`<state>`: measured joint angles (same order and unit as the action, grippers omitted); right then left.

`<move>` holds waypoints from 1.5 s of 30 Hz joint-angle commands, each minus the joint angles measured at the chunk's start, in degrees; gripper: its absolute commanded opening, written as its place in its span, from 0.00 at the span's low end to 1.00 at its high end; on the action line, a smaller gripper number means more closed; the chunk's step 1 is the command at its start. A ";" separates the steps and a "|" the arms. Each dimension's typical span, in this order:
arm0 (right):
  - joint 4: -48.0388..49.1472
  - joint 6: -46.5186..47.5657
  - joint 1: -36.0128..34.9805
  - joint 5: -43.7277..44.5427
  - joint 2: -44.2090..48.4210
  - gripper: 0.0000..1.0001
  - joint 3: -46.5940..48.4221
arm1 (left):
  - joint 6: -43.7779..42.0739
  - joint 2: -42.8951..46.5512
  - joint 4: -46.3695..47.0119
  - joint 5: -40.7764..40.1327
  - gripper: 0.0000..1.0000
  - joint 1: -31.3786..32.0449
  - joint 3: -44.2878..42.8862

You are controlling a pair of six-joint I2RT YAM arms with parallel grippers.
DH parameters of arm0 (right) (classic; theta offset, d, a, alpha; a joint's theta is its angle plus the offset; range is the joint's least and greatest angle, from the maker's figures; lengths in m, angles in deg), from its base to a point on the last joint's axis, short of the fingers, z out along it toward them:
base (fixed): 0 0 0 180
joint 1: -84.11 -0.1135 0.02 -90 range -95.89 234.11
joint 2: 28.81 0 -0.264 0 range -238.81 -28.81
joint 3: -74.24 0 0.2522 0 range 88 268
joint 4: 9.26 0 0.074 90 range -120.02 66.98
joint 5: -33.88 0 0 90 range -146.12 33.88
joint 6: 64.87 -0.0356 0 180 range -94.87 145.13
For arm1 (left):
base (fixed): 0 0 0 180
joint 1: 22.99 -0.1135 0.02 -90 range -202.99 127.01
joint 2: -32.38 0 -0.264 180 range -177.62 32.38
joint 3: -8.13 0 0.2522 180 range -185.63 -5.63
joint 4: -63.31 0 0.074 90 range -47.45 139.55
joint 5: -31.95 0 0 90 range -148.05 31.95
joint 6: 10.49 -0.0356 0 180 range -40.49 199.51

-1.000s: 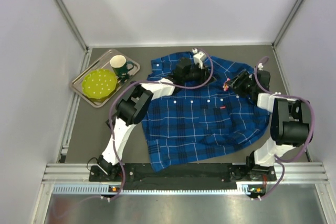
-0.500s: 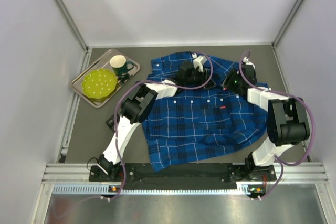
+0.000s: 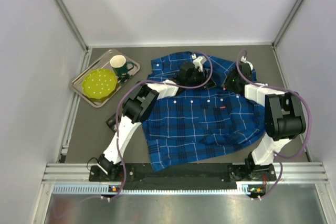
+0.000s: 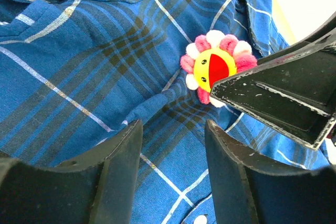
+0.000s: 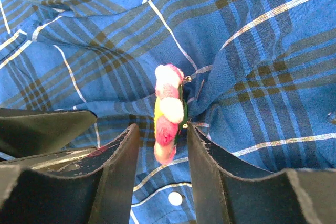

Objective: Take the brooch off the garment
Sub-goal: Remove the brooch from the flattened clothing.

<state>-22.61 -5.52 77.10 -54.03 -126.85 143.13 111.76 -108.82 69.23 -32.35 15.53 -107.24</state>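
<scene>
Right fingers [image 5: 118,182] half-open astride the flower brooch [image 5: 168,111] pinned on the plaid shirt [image 5: 252,51], left fingers [image 4: 113,177] parted empty just beside it, so I'd pinch squarely, hold the cloth down, pull gently.

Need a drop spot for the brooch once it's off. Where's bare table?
Biggest bare patch: grey table mat near-left, bordered by the silver metal tray, the left wall and the blue plaid shirt. A thin strip runs behind the shirt's collar. Tray is crowded: yellow-green plate plus green mug.
</scene>
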 commanded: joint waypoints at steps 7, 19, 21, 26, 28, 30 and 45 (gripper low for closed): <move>0.56 -2.21 -0.73 0.81 -2.42 0.32 3.84 | 1.15 -1.18 0.27 -2.31 0.54 -0.11 -2.28; 9.34 -15.21 9.00 -19.79 -1.36 0.00 -1.78 | 3.70 -2.85 -0.43 -5.21 0.52 -0.82 -1.93; 12.67 -18.99 11.56 -24.57 -3.55 0.00 -2.40 | 4.31 -3.20 -0.35 -4.95 0.52 -0.90 -2.02; 22.78 -28.02 13.86 -34.77 -7.34 0.00 -5.21 | 5.37 -3.64 0.27 -3.98 0.52 -1.17 -2.02; 28.04 -30.94 14.82 -37.75 -8.13 0.00 -7.05 | 5.37 -3.55 0.36 -3.98 0.52 -1.17 -2.11; 29.82 -33.41 15.09 -38.91 -7.87 0.00 -7.93 | 5.28 -3.64 0.36 -3.90 0.52 -1.17 -2.20; 33.46 -37.56 14.92 -43.05 -3.40 0.00 -11.54 | 1.34 0.83 0.02 -2.22 0.56 -1.43 -0.01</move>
<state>14.28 -46.92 91.79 -96.46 -135.59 131.46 117.01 -110.66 69.76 -34.30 14.94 -108.50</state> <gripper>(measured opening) 0.050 0.548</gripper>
